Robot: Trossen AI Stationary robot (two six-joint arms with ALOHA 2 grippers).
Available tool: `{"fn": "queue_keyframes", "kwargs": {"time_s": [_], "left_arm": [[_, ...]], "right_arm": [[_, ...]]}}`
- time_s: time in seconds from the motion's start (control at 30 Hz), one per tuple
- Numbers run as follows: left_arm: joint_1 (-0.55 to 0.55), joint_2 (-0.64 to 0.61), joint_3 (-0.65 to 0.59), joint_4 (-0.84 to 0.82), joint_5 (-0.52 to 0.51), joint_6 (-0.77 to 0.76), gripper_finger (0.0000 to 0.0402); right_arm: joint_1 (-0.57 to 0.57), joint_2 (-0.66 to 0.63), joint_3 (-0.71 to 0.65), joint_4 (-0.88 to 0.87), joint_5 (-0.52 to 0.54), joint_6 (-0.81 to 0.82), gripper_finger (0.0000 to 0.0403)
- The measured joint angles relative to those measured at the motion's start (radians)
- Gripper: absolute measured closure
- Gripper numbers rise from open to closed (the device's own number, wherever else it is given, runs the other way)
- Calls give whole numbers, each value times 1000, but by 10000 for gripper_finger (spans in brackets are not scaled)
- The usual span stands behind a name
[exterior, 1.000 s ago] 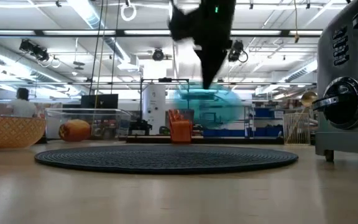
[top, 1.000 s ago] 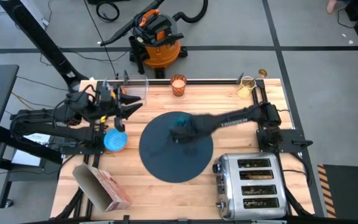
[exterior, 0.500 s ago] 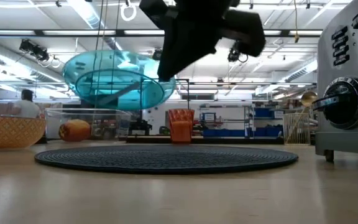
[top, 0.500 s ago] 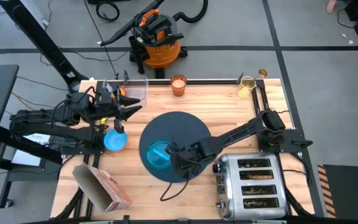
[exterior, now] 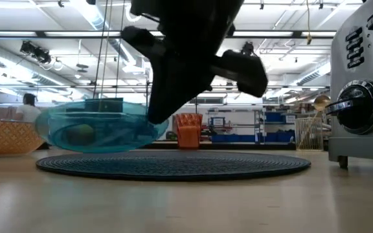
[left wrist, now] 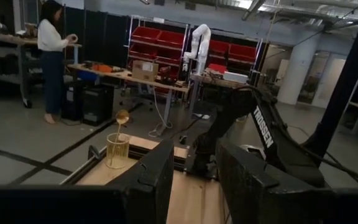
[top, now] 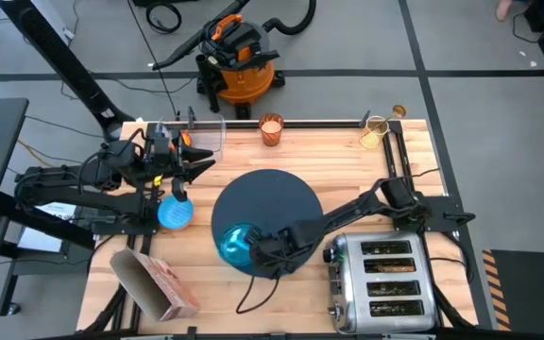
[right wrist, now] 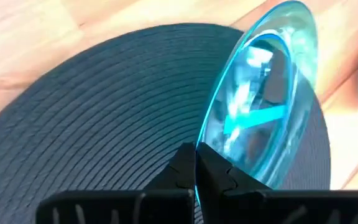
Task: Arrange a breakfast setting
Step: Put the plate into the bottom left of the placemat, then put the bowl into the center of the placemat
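Gripping teal plate (right wrist: pixel 263 106) rim, right jaws, over mat (top: pixel 281 203) edge

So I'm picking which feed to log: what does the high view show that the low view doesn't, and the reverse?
Only the high view shows the left claw waiting at the table's left, the light-blue bowl, the pink cereal box and the toaster's top slots.

Only the low view shows the teal plate hanging just clear of the mat, and the room behind.

Both show the right claw gripping the plate's rim over the mat's near-left part, the orange cup and the toaster.
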Motion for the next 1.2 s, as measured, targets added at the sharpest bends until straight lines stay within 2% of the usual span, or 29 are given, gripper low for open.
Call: {"fn": "queue_keyframes", "kwargs": {"time_s": [0.13, 0.5, 1.0, 1.2], "left_arm": [[-20, 0, 0, -8, 0, -14, 274], [-52, 0, 0, -8, 0, -22, 274], [-77, 0, 1, -21, 0, -60, 274], [-77, 0, 2, -153, 0, -133, 274]], "right_arm": [[2, -1, 0, -61, -28, 3, 398], [1, -1, 1, -61, -110, 17, 392], [-3, -1, -33, -2, -131, 117, 309], [12, -57, 14, -35, 23, 151, 301]]}}
